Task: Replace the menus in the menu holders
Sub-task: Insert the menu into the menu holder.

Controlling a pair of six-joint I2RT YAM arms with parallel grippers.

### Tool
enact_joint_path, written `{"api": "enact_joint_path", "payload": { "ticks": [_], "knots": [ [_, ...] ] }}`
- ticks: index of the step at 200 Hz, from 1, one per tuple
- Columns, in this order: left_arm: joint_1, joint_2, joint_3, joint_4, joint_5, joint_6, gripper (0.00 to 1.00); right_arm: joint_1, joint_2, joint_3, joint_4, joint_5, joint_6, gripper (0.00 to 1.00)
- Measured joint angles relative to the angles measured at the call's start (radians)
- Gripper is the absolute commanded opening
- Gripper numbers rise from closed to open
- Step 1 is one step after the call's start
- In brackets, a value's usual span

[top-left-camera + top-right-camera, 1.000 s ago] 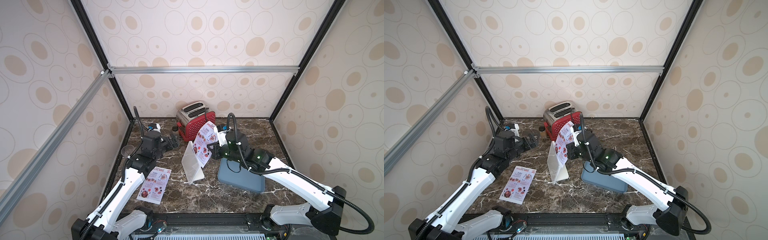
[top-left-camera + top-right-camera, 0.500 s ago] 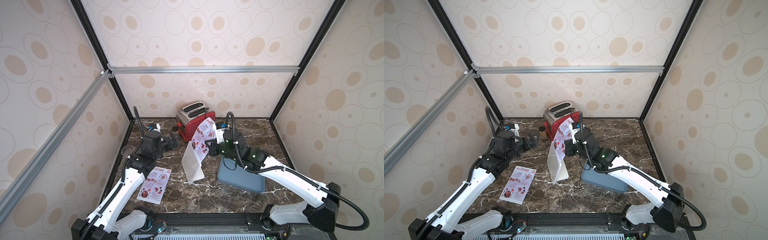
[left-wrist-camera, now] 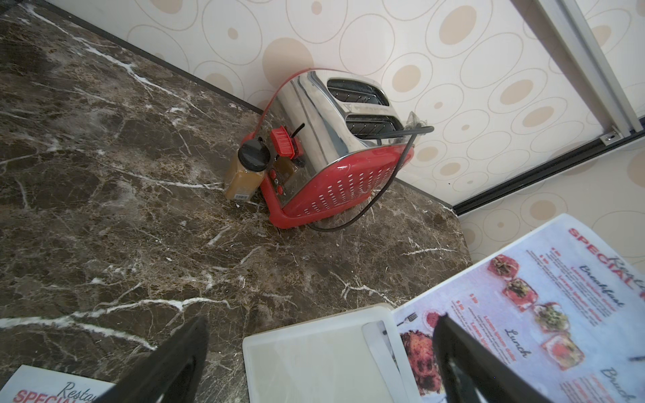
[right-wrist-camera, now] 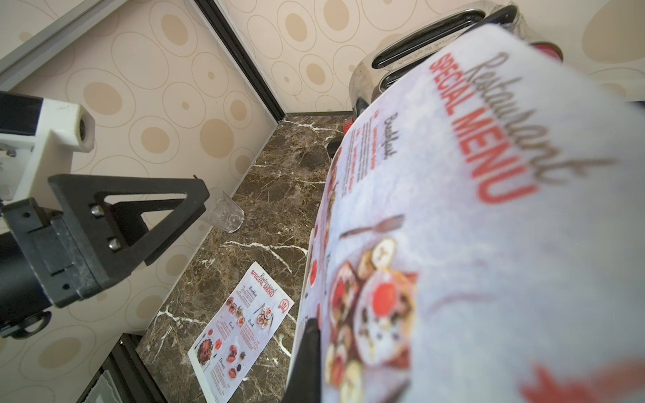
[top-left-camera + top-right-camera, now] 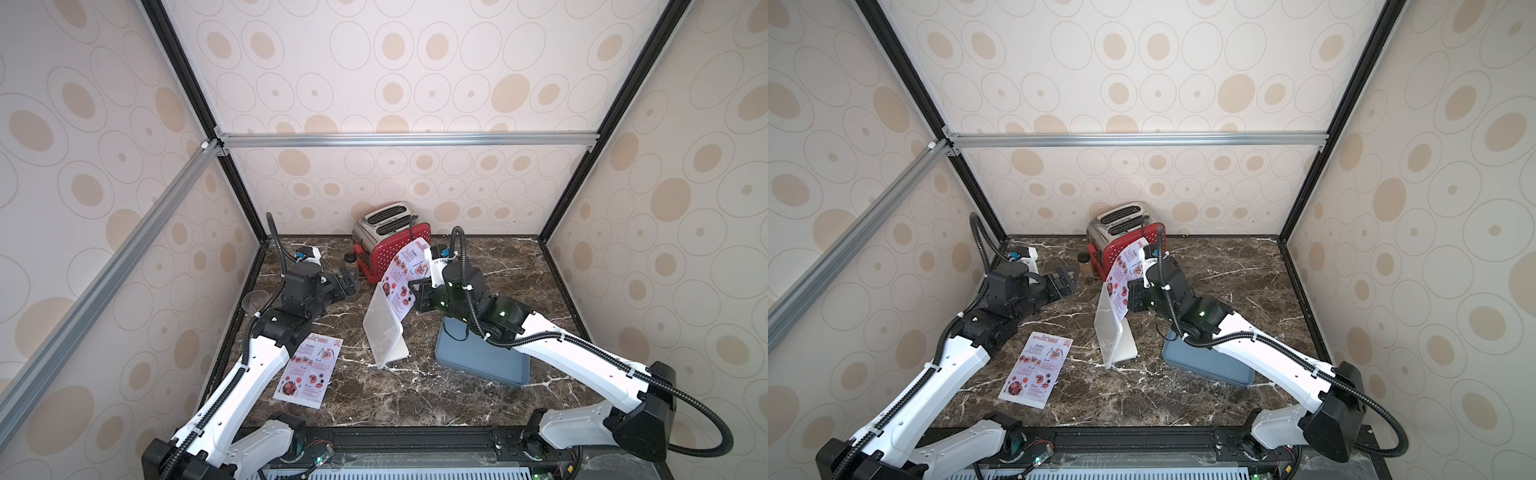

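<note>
Clearly the menu [image 5: 405, 272] is thin, floppy paper — clamped by its edge in the right claw [image 5: 412, 291], it bows. The left claw [image 5: 348, 284] gapes empty — probably best used steadying the light holder [image 5: 382, 328].

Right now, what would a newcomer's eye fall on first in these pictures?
The curled menu pinched in the right gripper in the middle of the scene, its lower end meeting the clear holder. Behind it a red toaster stands at the back, and a second menu lies flat beside the left arm.
</note>
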Motion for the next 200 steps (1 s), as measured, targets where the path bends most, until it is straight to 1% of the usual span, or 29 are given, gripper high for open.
{"api": "enact_joint_path", "payload": {
  "ticks": [48, 124, 133, 157, 161, 173, 200],
  "knots": [
    [0.000, -0.001, 0.000, 0.000, 0.000, 0.002, 0.99, 0.024, 0.000, -0.008, 0.011, 0.024, 0.011, 0.00],
    [0.000, -0.011, 0.000, -0.001, 0.000, 0.005, 1.00, 0.051, 0.004, -0.071, 0.042, 0.053, 0.033, 0.00],
    [0.000, -0.011, 0.000, -0.002, 0.000, 0.005, 1.00, 0.053, 0.004, -0.077, 0.047, 0.055, 0.034, 0.05],
    [0.000, -0.011, 0.000, -0.002, 0.000, 0.005, 1.00, 0.056, 0.004, -0.085, 0.053, 0.055, 0.040, 0.29],
    [0.000, -0.012, 0.000, -0.002, 0.000, 0.005, 1.00, 0.056, 0.004, -0.087, 0.055, 0.057, 0.051, 0.32],
    [0.000, -0.012, 0.000, -0.002, 0.000, 0.005, 0.99, 0.058, 0.004, -0.091, 0.066, 0.058, 0.056, 0.37],
    [0.000, -0.014, 0.000, -0.002, 0.000, 0.005, 0.99, 0.051, 0.004, -0.097, 0.077, 0.060, 0.064, 0.39]
  ]
}}
